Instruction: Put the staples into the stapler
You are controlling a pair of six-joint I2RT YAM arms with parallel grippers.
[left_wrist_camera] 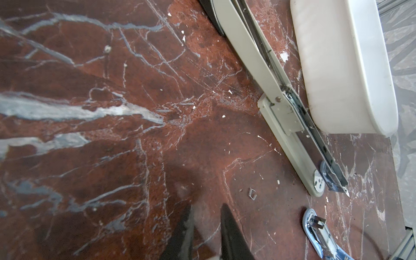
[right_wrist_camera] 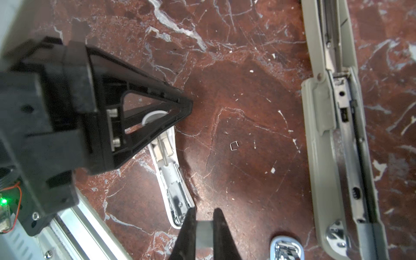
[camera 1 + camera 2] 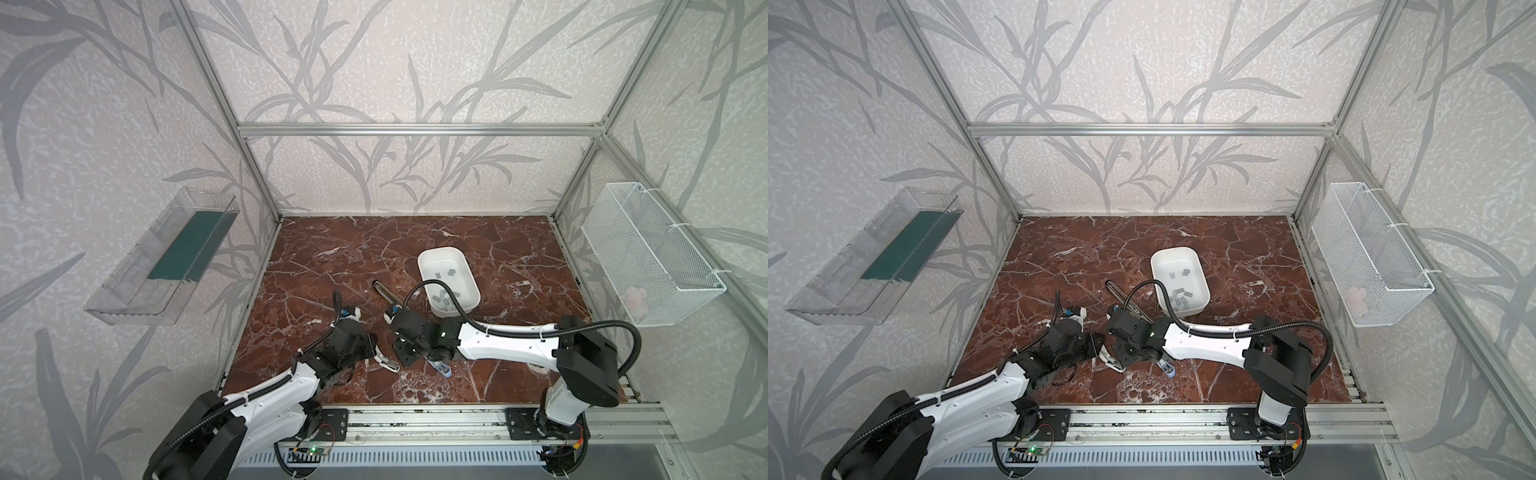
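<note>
A: Your right pincer (image 2: pixel 204 210) is clamped on a staple strip (image 2: pixel 204 233). The flat grey piece sits between its two black fingers, low over the worktop (image 3: pixel 332 257).

B: Just beside those fingers you have the chrome tip of the small stapler (image 2: pixel 172 180). It lies opened up, with its spring and channel facing upward.

A: Your left pincer (image 2: pixel 189 105) is partly open, and it sits over the white end of that same stapler. Whether it actually grips that end, I cannot tell from your wrist views.

B: Your other staples (image 3: pixel 442 297) are in the white tray (image 3: pixel 430 255), scattered in two loose groups on its floor. In a top view the tray stands beyond your right arm's wrist.

A: A long beige stapler (image 2: pixel 326 126) lies right beside the tray, folded open flat, on the side toward your pincers.

B: One loose bent staple (image 2: pixel 234 145) rests on the bare stone between the small stapler and the long one. A chrome-and-blue piece (image 1: pixel 316 227) lies near the long stapler's metal nose. I cannot tell whether it belongs to the small stapler.
</note>
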